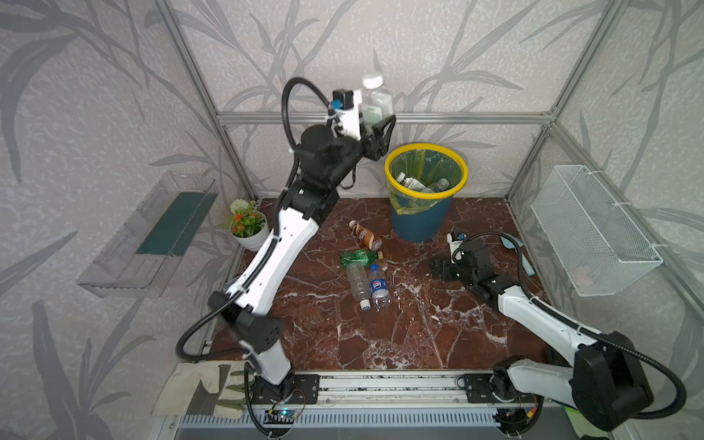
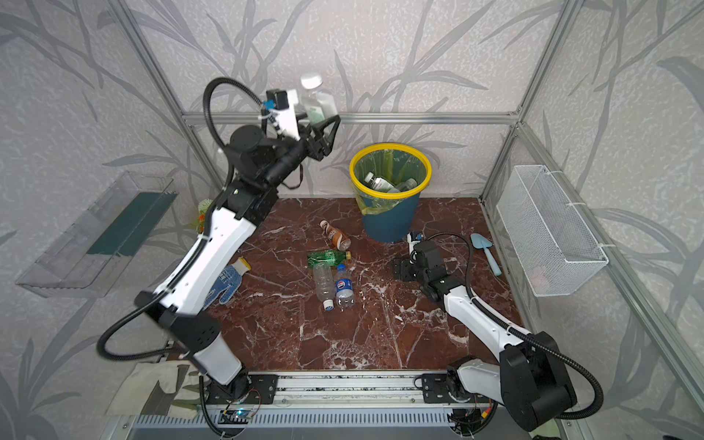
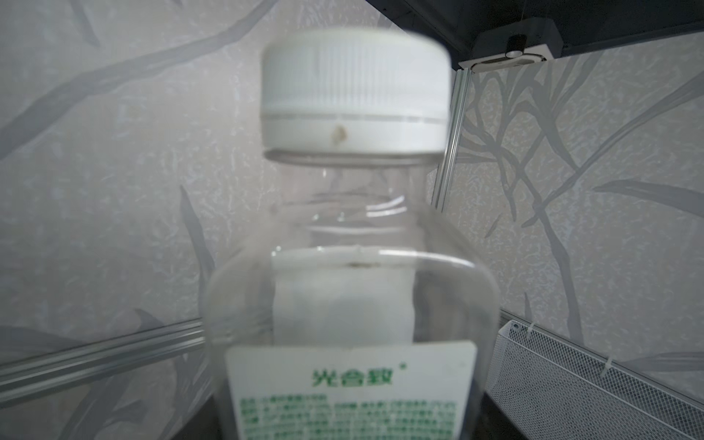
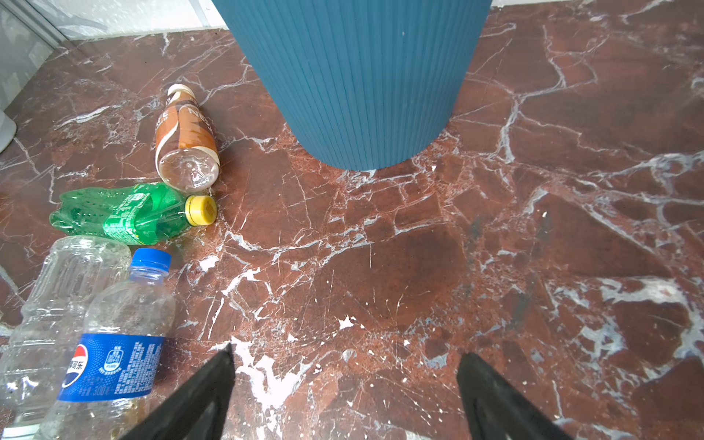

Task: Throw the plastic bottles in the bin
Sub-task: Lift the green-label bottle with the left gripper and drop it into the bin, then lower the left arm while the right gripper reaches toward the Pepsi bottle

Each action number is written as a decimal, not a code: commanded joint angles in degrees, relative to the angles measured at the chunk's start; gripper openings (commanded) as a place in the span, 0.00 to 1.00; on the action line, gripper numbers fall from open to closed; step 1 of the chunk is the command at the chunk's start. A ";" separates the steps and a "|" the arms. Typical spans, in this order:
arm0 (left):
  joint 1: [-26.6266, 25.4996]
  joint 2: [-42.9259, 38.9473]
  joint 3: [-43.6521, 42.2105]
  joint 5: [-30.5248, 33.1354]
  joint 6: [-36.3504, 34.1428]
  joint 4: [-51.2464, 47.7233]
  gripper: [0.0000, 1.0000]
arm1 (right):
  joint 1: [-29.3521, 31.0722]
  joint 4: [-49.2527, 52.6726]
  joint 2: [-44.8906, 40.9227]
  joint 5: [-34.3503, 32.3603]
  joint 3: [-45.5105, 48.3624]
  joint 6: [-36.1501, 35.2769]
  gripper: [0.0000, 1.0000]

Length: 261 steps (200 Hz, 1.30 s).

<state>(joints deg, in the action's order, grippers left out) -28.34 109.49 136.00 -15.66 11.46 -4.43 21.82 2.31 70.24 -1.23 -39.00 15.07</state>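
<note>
Since the clear white-capped bottle point(image 1: 375, 100) stands cap-up and high, left of the bin point(image 1: 419, 224) rather than above its yellow rim, the drop looks best made once the left gripper point(image 1: 382, 134) brings it over the middle of the lined opening, where other bottles point(image 1: 413, 182) already lie; released short, it could bounce off the rim. Its lower body sits between the jaws, but whether they clamp it or stand slack around it I cannot tell. On the table point(image 1: 419, 324) lie a brown bottle point(image 1: 365, 236), a green bottle point(image 1: 358, 258), a bare clear bottle point(image 1: 358, 282) and a blue-capped bottle point(image 1: 380, 286). Further right, the right gripper point(image 4: 344, 356) hovers low near the bin's base, jaws spread wide, empty and touching nothing.
</note>
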 commanded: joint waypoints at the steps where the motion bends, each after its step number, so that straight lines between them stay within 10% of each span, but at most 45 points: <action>1: -0.05 21.56 34.40 -8.08 1.75 -29.08 0.83 | 1.18 -1.81 -0.71 -0.48 0.05 1.10 0.92; 14: 1.13 23.27 36.97 -11.51 4.01 -28.04 0.99 | 1.95 -0.66 -1.28 -0.97 -0.41 0.43 0.92; 56: 1.59 1.37 2.04 -2.70 -3.97 -19.70 0.99 | 2.26 0.60 -1.51 -1.12 -0.98 -0.30 0.93; 107: 5.28 -13.91 -16.71 9.27 -8.12 -22.06 0.99 | 6.15 2.17 3.06 -2.93 -5.35 -2.40 0.93; 219: 17.68 -33.52 -62.54 14.24 -0.80 -17.32 0.98 | 21.86 12.23 12.35 -7.99 -17.35 2.22 0.93; 261: 18.22 -34.50 -64.04 11.91 2.69 -17.75 0.97 | 27.63 13.21 17.08 -8.07 -19.57 9.29 0.93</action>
<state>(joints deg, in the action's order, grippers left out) -10.52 77.52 69.89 -2.81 12.05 -24.69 46.81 12.60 84.42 -8.03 -56.16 18.94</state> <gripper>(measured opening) 0.971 0.930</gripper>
